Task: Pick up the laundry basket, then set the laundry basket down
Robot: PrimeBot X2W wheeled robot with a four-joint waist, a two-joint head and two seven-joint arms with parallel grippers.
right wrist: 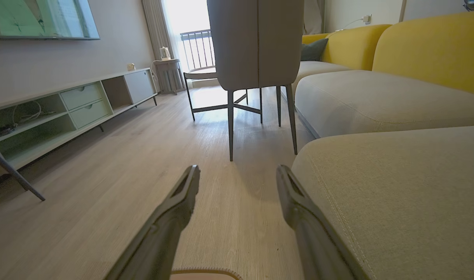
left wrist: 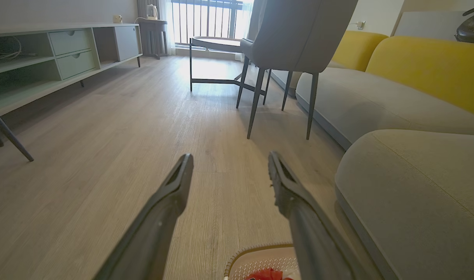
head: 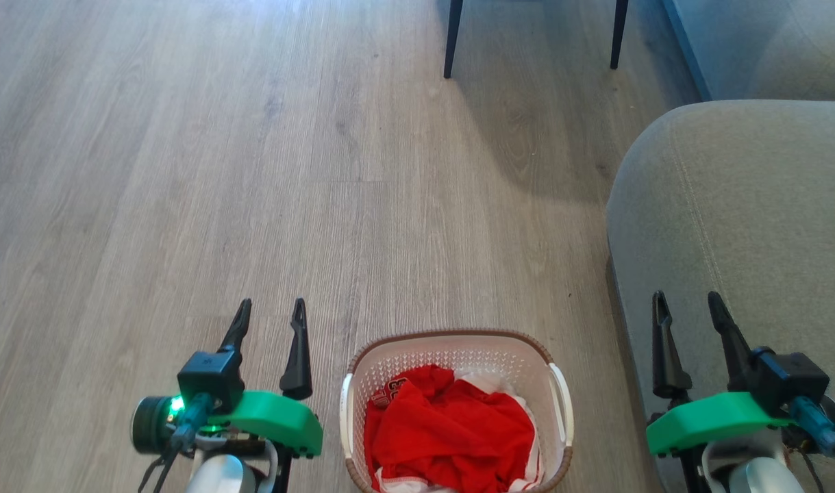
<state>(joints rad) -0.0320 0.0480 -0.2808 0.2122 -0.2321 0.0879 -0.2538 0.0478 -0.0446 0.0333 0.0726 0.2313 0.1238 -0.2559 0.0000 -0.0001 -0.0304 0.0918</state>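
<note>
The laundry basket (head: pixel 451 356), white and perforated with a brown woven-look rim and white side handles, stands on the wood floor at the bottom middle of the head view, red-and-white clothes inside. Its far rim (left wrist: pixel 260 249) peeks in at the bottom of the left wrist view, and a sliver of that rim (right wrist: pixel 205 271) shows at the bottom of the right wrist view. My left gripper (head: pixel 271 306) hovers open to the basket's left, apart from it. To the basket's right my right gripper (head: pixel 688 299) is open too, over the sofa's edge. Nothing sits between either pair of fingers.
A grey sofa seat (head: pixel 739 219) fills the right side, close to the basket and under my right gripper. A grey chair on thin dark legs (left wrist: pixel 256 101) stands ahead, with a dark-framed table (left wrist: pixel 213 58) behind it. A low green-grey cabinet (left wrist: pixel 62 54) lines the left wall.
</note>
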